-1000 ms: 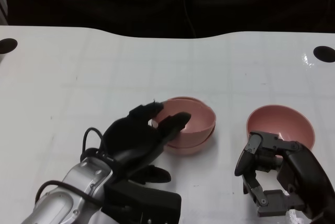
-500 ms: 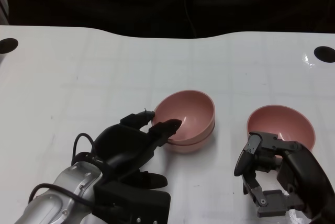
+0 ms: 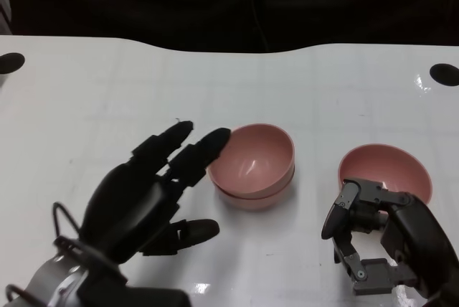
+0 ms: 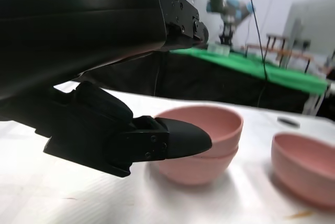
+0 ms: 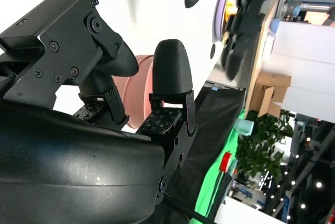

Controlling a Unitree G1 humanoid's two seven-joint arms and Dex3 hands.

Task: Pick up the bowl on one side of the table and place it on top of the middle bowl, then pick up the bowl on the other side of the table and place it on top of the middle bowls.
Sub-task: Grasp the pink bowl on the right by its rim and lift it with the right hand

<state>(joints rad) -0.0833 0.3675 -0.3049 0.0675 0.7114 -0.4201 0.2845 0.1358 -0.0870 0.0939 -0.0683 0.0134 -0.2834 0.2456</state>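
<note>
Nearest the robot, the left hand (image 3: 147, 196) hovers over the white bench (image 3: 93, 99) with its fingers spread and nothing in them, fingertips just beside the stack's near-left rim but apart from it. The right hand (image 3: 380, 239) sits to the right of the stack with fingers loosely apart, holding nothing, just in front of the single bowl (image 3: 387, 167). The stack (image 3: 252, 163), one pink bowl nested in another, stands upright mid-bench, with the single bowl well apart to its right.
</note>
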